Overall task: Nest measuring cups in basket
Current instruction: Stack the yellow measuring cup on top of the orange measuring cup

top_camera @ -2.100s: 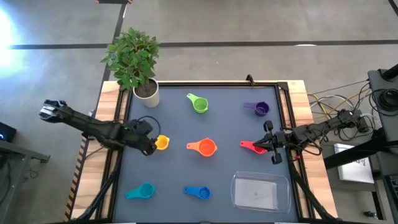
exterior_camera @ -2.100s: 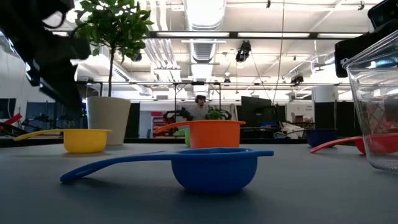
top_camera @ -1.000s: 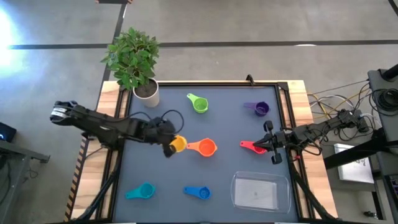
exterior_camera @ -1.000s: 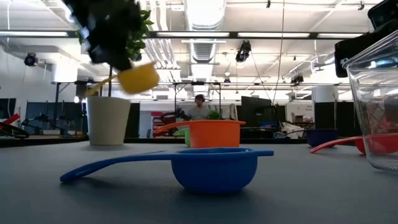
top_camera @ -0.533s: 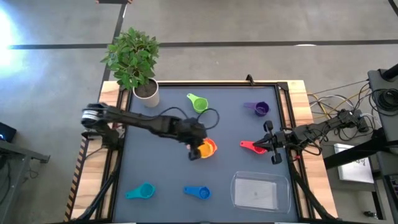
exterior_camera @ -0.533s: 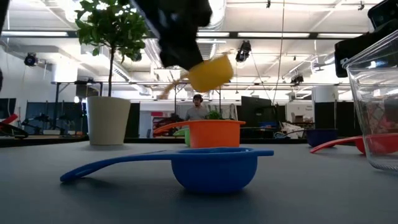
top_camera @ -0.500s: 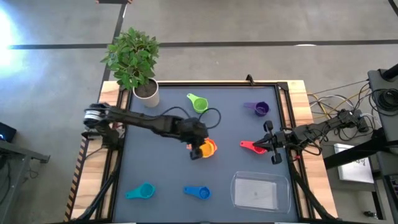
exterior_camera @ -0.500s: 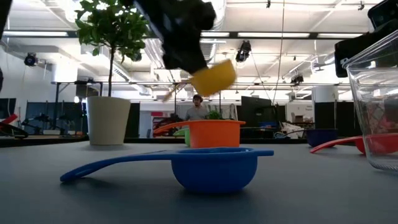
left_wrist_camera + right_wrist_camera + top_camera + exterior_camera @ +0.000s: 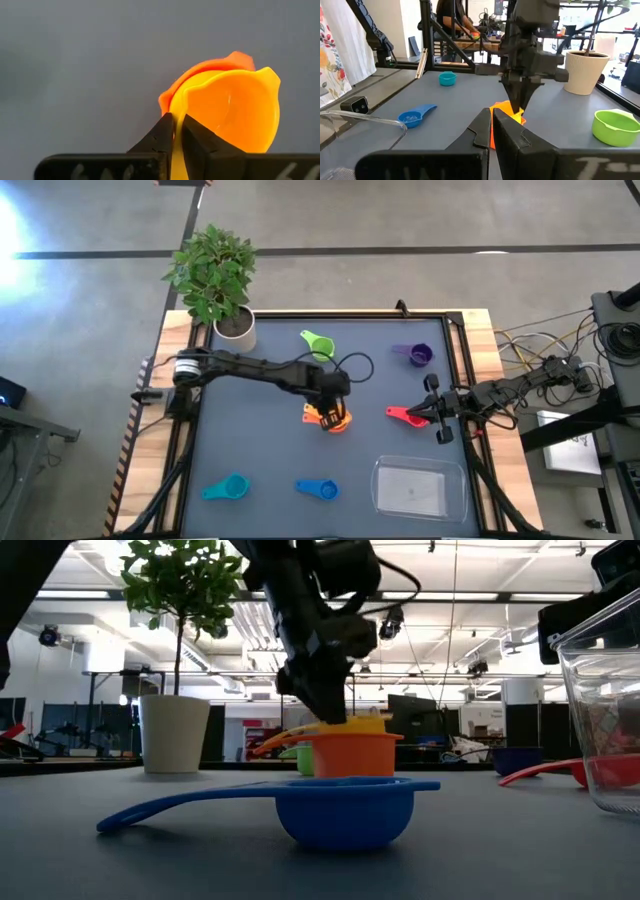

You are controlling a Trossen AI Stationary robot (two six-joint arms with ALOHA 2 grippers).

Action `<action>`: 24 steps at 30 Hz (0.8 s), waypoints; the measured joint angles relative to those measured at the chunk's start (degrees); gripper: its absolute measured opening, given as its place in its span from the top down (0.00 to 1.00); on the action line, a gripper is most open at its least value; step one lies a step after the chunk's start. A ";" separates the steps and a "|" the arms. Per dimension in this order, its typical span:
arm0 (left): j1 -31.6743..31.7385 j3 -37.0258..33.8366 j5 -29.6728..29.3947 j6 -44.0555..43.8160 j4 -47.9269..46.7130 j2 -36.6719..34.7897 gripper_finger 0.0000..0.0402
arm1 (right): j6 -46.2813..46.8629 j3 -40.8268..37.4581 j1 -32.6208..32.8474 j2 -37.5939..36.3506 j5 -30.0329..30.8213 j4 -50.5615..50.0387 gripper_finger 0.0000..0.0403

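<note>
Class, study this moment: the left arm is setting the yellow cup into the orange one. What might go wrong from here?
1. The left gripper pinches only the thin rim of the yellow cup, which sits off-centre in the orange cup; released now, it may tip or fail to seat.
2. Pressing down could slide the orange cup, since nothing steadies it.
3. The pair stands outside the basket, so moving it later risks separating the cups.

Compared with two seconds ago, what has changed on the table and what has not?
The left gripper, shut on the yellow plastic measuring cup, carried it from the table's left side to the middle and lowered it into the orange plastic measuring cup. The right gripper, the clear plastic basket and the other cups stayed put.
</note>
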 joint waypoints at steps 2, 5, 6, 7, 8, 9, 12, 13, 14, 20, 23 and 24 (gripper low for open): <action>0.05 0.77 -0.04 -0.49 -1.24 0.61 0.93 | 0.00 -0.01 -0.01 0.00 -0.01 -0.02 0.98; 0.01 1.06 0.00 -0.82 -1.39 0.82 0.87 | 0.00 -0.02 -0.01 0.01 -0.02 0.00 0.98; 0.01 1.11 0.01 -0.83 -1.41 0.82 0.85 | 0.00 -0.02 0.02 0.00 -0.01 -0.01 0.98; 0.01 1.17 0.07 -0.86 -1.41 0.74 0.83 | 0.00 0.00 0.00 -0.01 0.00 0.01 0.98; 0.01 1.17 0.09 -0.89 -1.40 0.58 0.81 | 0.00 -0.02 0.02 -0.01 -0.01 0.00 0.98; 0.01 1.21 0.09 -0.89 -1.44 0.35 0.79 | 0.00 -0.02 0.00 0.00 0.00 -0.01 0.98; 0.01 2.24 0.09 -0.53 -1.53 -0.24 0.72 | 0.01 0.00 0.01 0.01 -0.01 -0.01 0.98; 0.01 2.70 0.09 -0.24 -1.70 -0.36 0.70 | 0.00 -0.01 0.02 0.01 0.00 0.00 0.98; 0.01 3.18 0.09 0.13 -1.84 -0.39 0.68 | 0.00 -0.02 0.00 0.01 0.00 -0.02 0.98; -0.26 3.82 0.09 2.20 -1.71 -2.29 0.60 | 0.00 -0.01 -0.01 -0.01 -0.01 0.01 0.98; -0.36 2.69 0.07 3.27 -1.92 -3.51 0.59 | 0.00 0.00 -0.01 -0.01 0.01 0.00 0.98; -0.38 2.27 0.07 3.59 -2.24 -3.62 0.59 | 0.00 0.00 0.00 0.00 -0.01 0.01 0.98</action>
